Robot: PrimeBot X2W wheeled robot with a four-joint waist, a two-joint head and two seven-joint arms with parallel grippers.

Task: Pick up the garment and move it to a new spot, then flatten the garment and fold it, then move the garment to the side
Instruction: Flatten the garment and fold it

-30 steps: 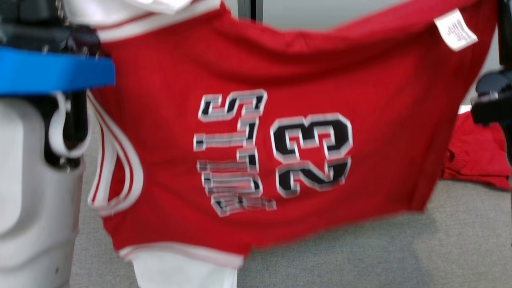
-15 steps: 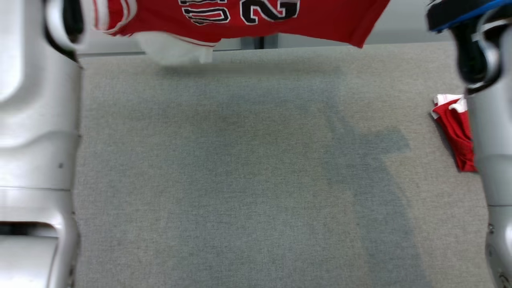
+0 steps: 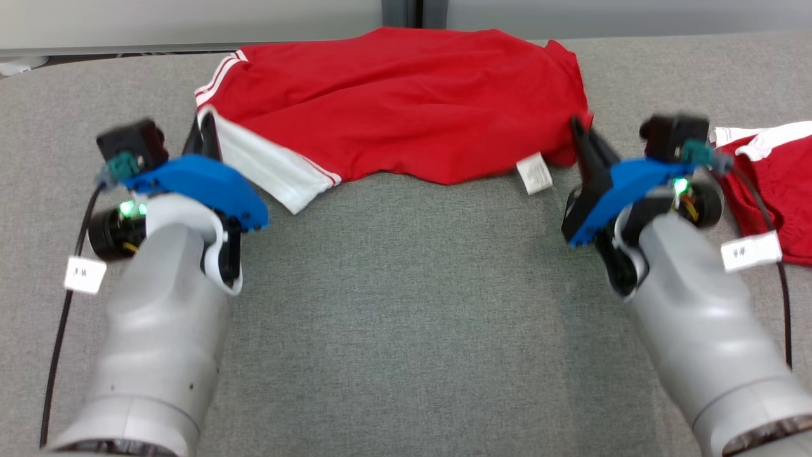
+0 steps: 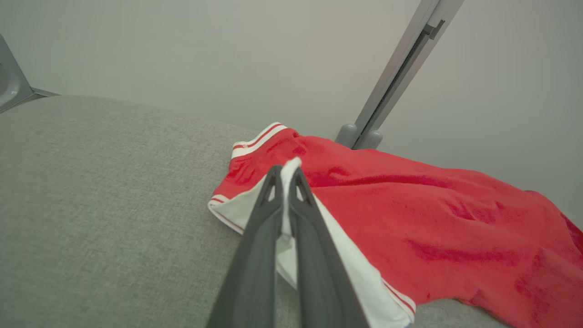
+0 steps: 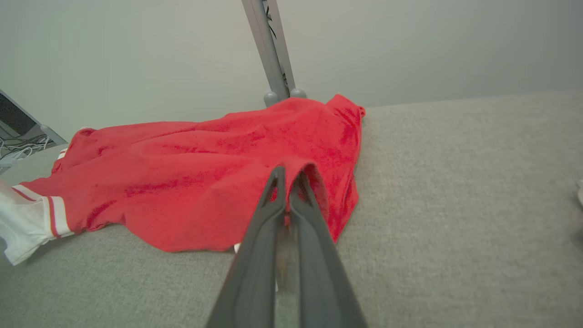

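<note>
Light was soft and even, shadows on the grey woven fabric surface were faint, and the dark-fingered right gripper looked slightly blurred.

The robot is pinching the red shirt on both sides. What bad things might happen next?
1. The left pincer grips only the thin white edge of the red shirt; a hard pull might slip it free.
2. The shirt lies bunched and wrinkled, so folding now might trap creases.
3. The right pincer has its wrist right beside the other red garment; a sideways sweep might drag it along.
</note>
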